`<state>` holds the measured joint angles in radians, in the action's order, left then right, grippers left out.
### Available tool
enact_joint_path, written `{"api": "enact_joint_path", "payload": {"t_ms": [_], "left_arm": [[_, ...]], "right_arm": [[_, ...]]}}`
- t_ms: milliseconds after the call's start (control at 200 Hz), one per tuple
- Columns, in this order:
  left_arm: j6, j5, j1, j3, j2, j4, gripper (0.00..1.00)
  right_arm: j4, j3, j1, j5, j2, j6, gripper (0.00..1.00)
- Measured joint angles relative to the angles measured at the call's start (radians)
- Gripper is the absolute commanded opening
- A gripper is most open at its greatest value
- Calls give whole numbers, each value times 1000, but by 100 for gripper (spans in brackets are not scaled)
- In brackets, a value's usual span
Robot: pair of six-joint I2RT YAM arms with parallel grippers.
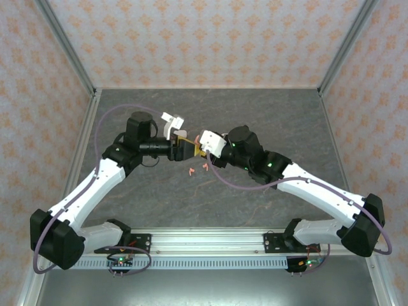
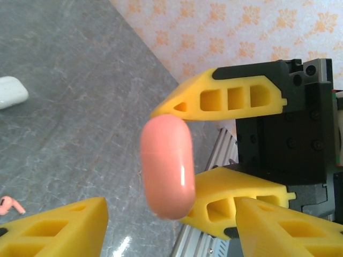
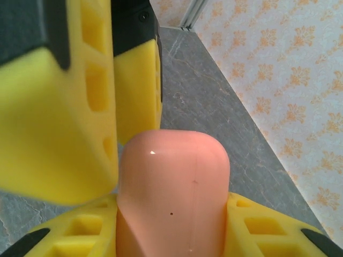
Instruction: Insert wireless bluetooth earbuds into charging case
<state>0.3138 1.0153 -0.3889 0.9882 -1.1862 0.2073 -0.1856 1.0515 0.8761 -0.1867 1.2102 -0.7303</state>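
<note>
A salmon-pink charging case (image 3: 171,198), closed and pebble-shaped, stands between the yellow fingers of my right gripper (image 3: 171,214), which is shut on it. The left wrist view shows the same pink case (image 2: 167,166) held up above the table. My left gripper (image 2: 171,214) faces it with its jaws open, one finger on each side of the case and a gap to both. The two grippers meet over the middle of the table, left gripper (image 1: 185,148) against right gripper (image 1: 199,152). Two pink earbuds (image 1: 191,171) (image 1: 205,167) lie on the table just below them.
A white charging case (image 1: 172,121) lies on the grey table behind the left gripper, seen also as the white case (image 2: 10,91) at the left edge. One pink earbud (image 2: 8,205) lies near my left finger. Patterned walls enclose the table.
</note>
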Motion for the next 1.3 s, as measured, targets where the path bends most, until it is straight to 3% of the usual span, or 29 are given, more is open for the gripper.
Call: {"api": "enact_joint_path", "payload": {"t_ms": [445,706,856,981,1086,1301], "left_arm": [[2,-15,-44,53,-83,5,32],[2,-32,-52,55,-90,9,36],[11,-47,-56,56,-95,8,22],[18,-51,-56,56,-95,7,20],[18,-50,-56,56,-95,6,18],[8,-60,-69,56,-91,2,12]], "right_arm": [[0,-14,-11,8,-1,-4,39],[0,-21,-11,-9,-1,-4,39],[3,-23,-10,-20,-1,-4,39],[5,-24,-11,-18,-1,-4,40],[6,-24,-11,-18,-1,0,48],[6,-24,-29,-32,-2,50,75]]}}
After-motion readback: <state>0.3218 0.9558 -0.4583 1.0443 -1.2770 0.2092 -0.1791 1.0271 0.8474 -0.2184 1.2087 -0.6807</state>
